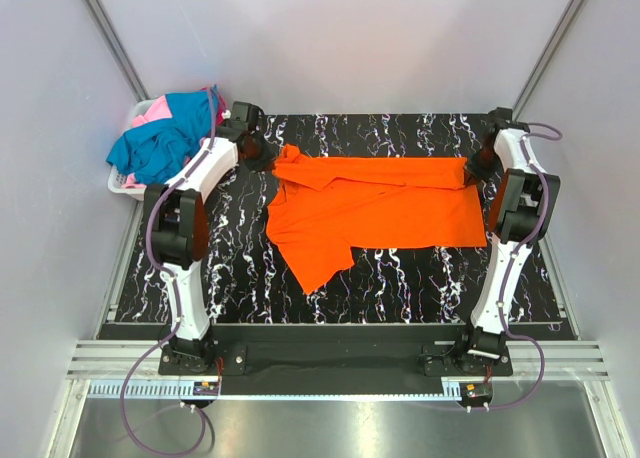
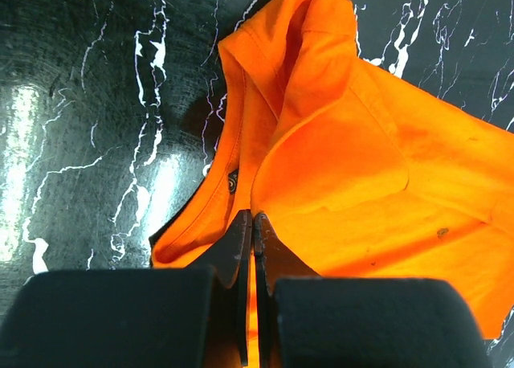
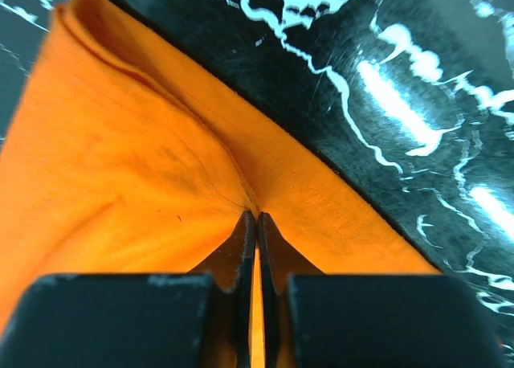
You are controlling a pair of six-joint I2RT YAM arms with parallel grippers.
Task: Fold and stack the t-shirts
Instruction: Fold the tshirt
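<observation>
Orange shirt (image 1: 375, 213) is on the table (image 1: 400, 278), in the middle-to-far part, laid long side left-right and pulled out between the two grippers. The far edge is doubled over into a narrower band. The near-left part spreads wider and runs to a point toward the near edge, and the near-right edge is fairly straight. Left gripper (image 1: 262, 156) sits at the shirt's far-left end, raised above the table. In its wrist view the fingertips (image 2: 245, 243) are together with a thin layer of orange cloth pinched between them. The collar opening, with a small dark label, lies just ahead, and the cloth is rumpled and raised beyond it. Right gripper (image 1: 478, 168) sits at the far-right end, low. In its wrist view the fingertips (image 3: 269, 243) are closed on a fold of the orange cloth near a stitched hem, with creases fanning out from the pinch. So both are clamped on the orange shirt, one at each far corner. Both arms reach forward along the table's left and right sides. Basket (image 1: 125, 183) is off the table's far-left corner, just beside the left arm. It holds a heap with a teal shirt (image 1: 160, 143) on top and a pink shirt (image 1: 150, 110) behind it. The table top is black with white marbling.
</observation>
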